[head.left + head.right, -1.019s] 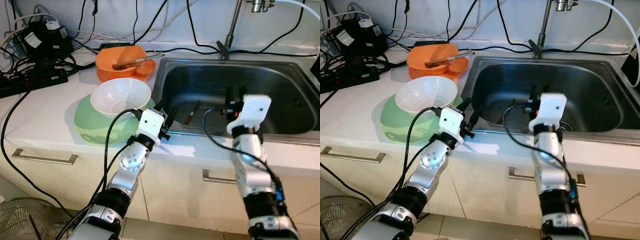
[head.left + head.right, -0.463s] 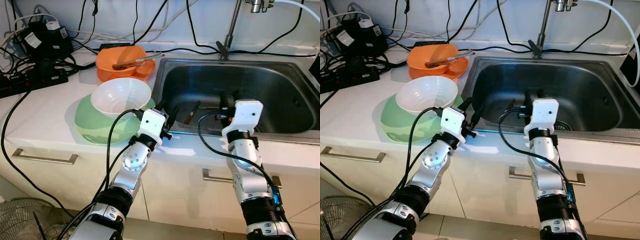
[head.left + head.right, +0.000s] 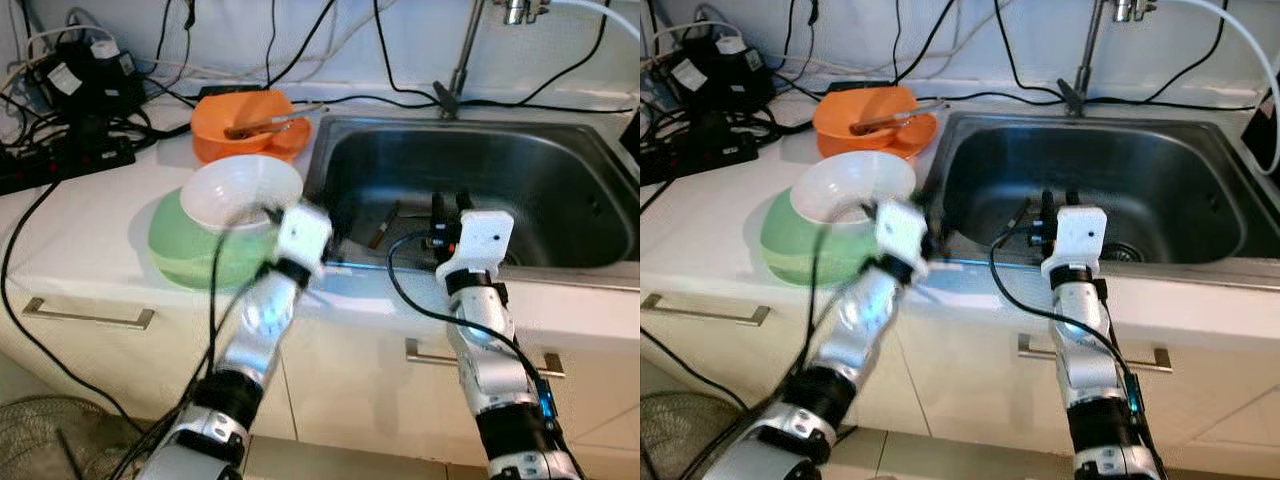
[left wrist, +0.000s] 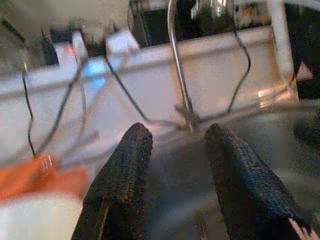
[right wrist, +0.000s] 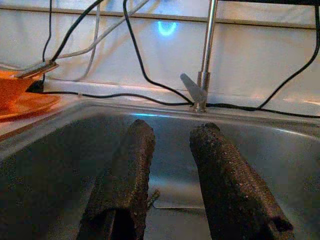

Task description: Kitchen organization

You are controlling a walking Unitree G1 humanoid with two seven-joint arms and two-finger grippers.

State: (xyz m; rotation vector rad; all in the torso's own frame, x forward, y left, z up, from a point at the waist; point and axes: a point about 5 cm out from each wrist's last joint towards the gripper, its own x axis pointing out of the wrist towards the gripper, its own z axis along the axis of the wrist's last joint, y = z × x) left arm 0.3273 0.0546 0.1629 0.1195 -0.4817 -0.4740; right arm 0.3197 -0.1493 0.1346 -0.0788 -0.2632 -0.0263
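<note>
The right gripper (image 3: 447, 205) hangs over the front edge of the sink (image 3: 560, 160), pointing in toward the tap (image 5: 202, 60). Its two black fingers (image 5: 125, 175) are apart and hold nothing. Down in the sink, past the fingers, lies a thin dark tool (image 3: 384, 225), on the sink floor near the left wall. It is too small to tell what it is.

The left gripper (image 4: 172, 165) is at the sink's front left corner, just beside the white bowl (image 3: 240, 192). That arm looks blurry from the head. In the wrist view its fingers (image 4: 125, 180) are spread with nothing between them.

The white bowl sits on top of a green plate (image 3: 180, 245) on the counter (image 3: 80, 230), left of the sink. Behind them is an orange bowl (image 3: 245, 122) on an orange plate (image 3: 925, 132), with tongs (image 3: 275, 122) lying across the bowl. The orange things are close to the sink's back left corner.

Black cables (image 3: 60, 150) and a power strip (image 3: 50, 165) lie at the far left of the counter. More cables run along the wall behind the sink. Drawer handles (image 3: 90, 318) are below the counter
</note>
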